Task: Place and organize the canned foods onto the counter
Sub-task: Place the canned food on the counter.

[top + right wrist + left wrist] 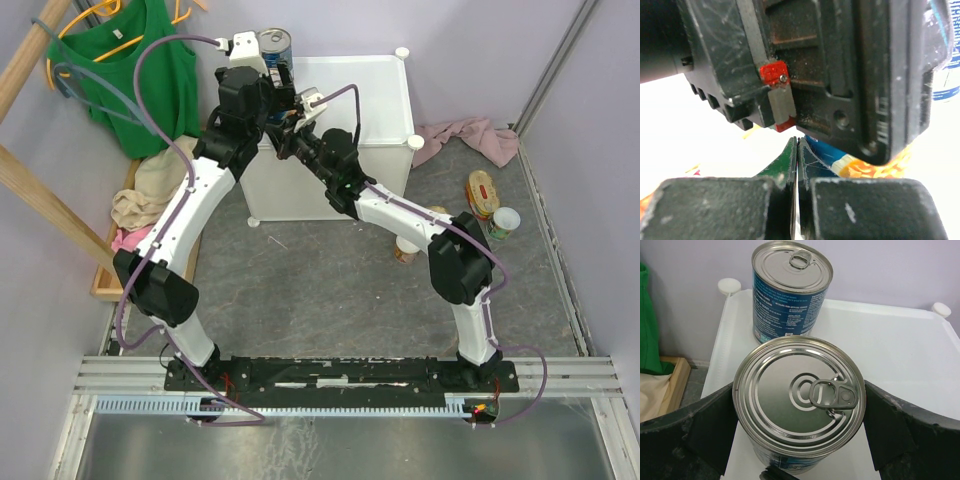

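Left hand point(799, 427) is open around a tall can point(797, 400) just beside the standing can point(791, 290) on the counter point(900, 340); right hand point(797, 165) is pinched together.

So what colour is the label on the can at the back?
Blue with tiny white writing. The back can shows best in the left wrist view.
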Controlling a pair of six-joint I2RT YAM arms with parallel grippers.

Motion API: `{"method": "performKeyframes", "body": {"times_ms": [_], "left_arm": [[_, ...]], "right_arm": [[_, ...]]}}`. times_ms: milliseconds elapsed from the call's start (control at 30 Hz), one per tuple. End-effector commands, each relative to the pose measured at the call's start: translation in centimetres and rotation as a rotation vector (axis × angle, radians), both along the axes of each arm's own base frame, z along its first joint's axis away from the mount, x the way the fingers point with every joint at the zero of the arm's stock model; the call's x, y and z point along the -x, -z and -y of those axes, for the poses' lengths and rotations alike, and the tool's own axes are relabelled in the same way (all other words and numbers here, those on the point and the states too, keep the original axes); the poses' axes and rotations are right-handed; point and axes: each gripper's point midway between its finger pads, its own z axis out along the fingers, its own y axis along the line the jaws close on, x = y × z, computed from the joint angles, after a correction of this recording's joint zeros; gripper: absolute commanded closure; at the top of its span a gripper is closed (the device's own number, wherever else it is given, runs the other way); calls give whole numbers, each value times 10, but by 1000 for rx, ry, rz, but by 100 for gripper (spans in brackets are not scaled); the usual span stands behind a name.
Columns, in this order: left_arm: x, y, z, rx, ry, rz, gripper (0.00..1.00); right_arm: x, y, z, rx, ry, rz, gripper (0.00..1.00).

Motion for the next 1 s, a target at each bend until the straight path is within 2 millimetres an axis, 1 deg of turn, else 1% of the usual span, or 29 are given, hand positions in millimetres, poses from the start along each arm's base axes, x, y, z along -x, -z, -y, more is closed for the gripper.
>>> {"method": "performKeyframes", "body": {"times_ms": [0, 167, 367, 467, 633, 767, 800, 967], "left_arm": [[5, 12, -24, -74, -79, -31, 1], [3, 5, -22, -83, -70, 2, 1], [6, 2, -10, -89, -36, 14, 1], [9, 4, -7, -90, -26, 18, 1], [11, 7, -6, -98, -13, 25, 1], [13, 9, -8, -112, -14, 32, 1], [15, 7, -9, -110, -13, 40, 1], [16, 8, -7, -100, 0, 42, 1]], "right_arm": [[-16, -50, 50, -93, 137, 65, 99], [-17, -55, 53, -106, 149, 67, 99], [-30, -58, 57, -140, 171, 56, 99], [-34, -60, 60, -167, 179, 51, 99], [-44, -58, 64, -212, 190, 29, 99], [-48, -57, 67, -230, 197, 25, 99], [-49, -57, 67, -232, 198, 24, 99], [-52, -55, 69, -238, 205, 17, 99]]}}
